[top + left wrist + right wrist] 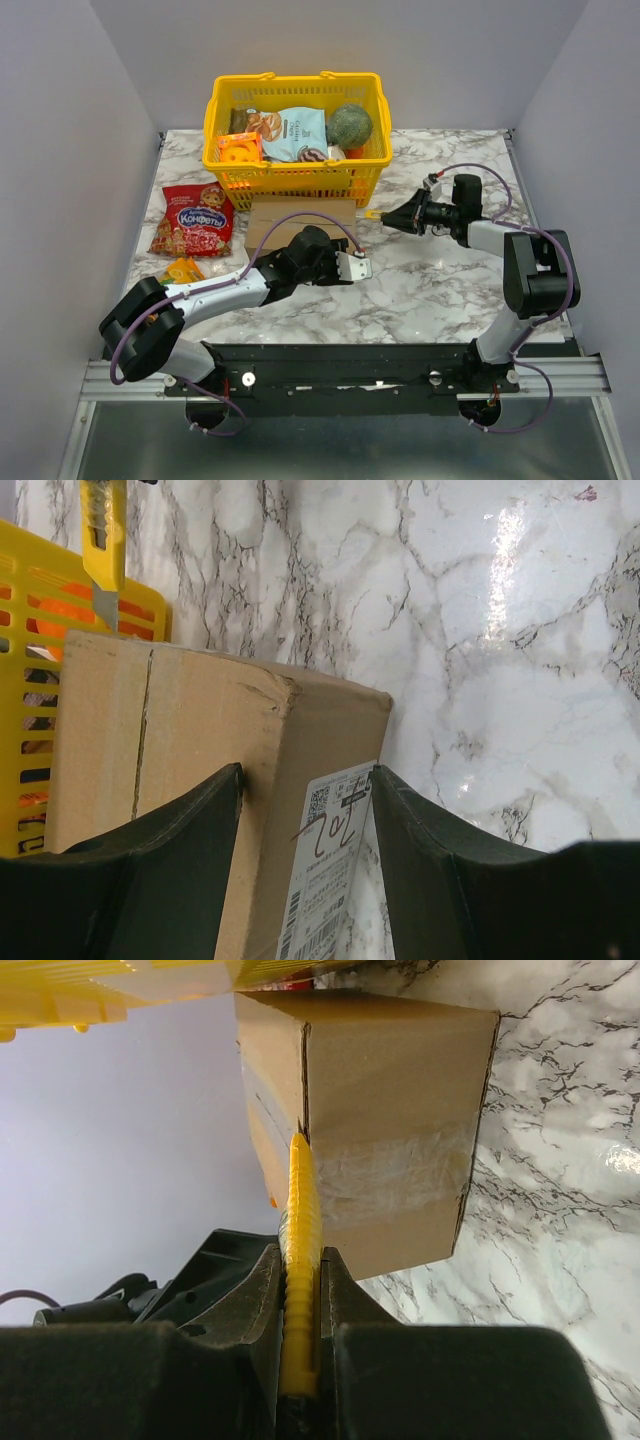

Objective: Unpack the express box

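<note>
A yellow plastic shopping basket full of packets stands at the far side of the marble-patterned table. The brown rectangular cardboard express box lies closed just in front of its wall. A red candy bag and a small orange packet lie left of the box. The left gripper stands moderately wide, its fingers astride the box's labelled corner; contact cannot be told. The right gripper is clamped narrowly on a yellow plastic utility knife, whose tip meets the box's taped end.
</note>
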Robot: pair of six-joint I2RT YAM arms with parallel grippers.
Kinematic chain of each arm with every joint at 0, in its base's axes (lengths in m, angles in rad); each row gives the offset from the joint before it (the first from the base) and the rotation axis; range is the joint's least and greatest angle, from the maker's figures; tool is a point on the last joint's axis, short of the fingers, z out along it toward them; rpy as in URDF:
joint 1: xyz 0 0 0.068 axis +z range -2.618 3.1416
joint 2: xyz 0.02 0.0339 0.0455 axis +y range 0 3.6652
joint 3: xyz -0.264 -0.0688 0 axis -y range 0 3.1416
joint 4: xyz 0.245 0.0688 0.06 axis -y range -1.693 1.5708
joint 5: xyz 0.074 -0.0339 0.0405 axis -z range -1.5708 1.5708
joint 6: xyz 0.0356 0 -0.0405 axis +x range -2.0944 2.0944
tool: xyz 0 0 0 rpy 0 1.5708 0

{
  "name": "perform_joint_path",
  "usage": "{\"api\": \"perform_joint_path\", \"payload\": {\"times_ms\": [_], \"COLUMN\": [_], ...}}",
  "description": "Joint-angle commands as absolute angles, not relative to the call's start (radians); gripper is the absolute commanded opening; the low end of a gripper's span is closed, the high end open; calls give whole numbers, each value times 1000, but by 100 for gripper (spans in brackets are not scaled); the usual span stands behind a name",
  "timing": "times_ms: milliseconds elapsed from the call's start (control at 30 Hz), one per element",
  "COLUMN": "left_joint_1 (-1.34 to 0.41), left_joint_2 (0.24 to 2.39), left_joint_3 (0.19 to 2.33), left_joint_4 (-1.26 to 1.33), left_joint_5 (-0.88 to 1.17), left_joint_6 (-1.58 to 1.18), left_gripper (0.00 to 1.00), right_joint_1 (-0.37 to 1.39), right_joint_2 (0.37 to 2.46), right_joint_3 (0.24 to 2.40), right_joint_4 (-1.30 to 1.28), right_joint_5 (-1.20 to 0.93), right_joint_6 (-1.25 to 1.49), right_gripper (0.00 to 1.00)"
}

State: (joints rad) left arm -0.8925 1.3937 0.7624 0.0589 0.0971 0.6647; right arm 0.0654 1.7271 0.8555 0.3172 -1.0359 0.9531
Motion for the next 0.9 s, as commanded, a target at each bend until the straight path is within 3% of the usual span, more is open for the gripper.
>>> {"api": "perform_joint_path", "payload": {"times_ms": [0,433,867], "left_joint_1": [-900,-900,-900], "left_joint_2": [1405,1436,1424], "left_joint_3": [762,782,773], "left_joint_4": [78,91,81], "left_joint_5": [89,41,52], "left_joint_6": [653,630,635], "left_gripper": [63,63,63], "right_joint_1": [69,84,60], "right_joint_2": [1726,1732,1707], "right_joint_3": [856,845,890], "right_joint_4": [344,244,325], "right_joint_5": [-1068,-1097,-1037], "right_joint_6": [959,902,942], "right_gripper": [0,0,0]}}
